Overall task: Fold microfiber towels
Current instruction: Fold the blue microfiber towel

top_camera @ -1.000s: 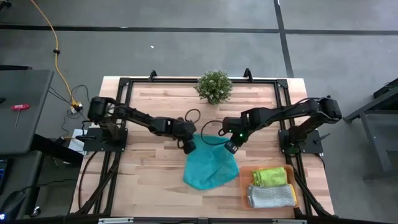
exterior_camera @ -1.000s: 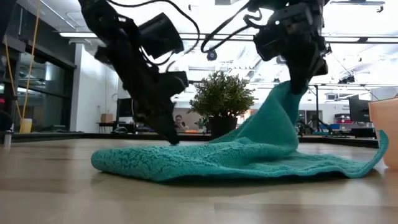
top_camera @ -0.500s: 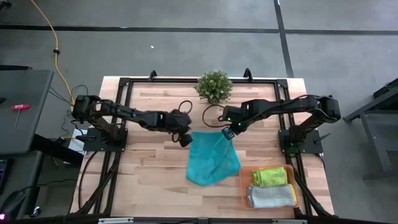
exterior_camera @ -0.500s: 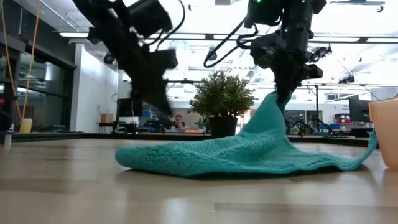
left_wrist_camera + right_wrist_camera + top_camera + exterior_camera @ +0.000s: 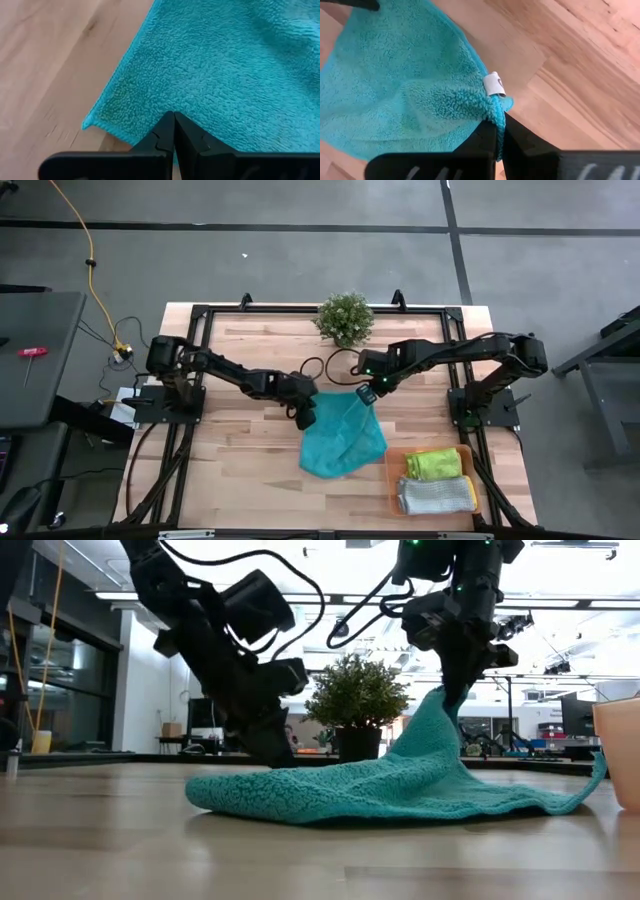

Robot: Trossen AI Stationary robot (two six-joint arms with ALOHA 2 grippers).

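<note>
— Wooden surface, status?
— Teal towel is lying mid-surface. My right hand is pinching its far corner, raising it for folding; my left hand, fingers together, is pressing the adjacent corner.

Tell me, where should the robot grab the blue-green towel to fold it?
Probably by a corner. The teal towel lies mostly flat on the table, and its thin corners are easy to pinch from above. The right tool is already shut on one corner by the white tag, lifting it. The left tool is shut, with its tips on the towel by the free corner next along that edge, a good second spot.
</note>
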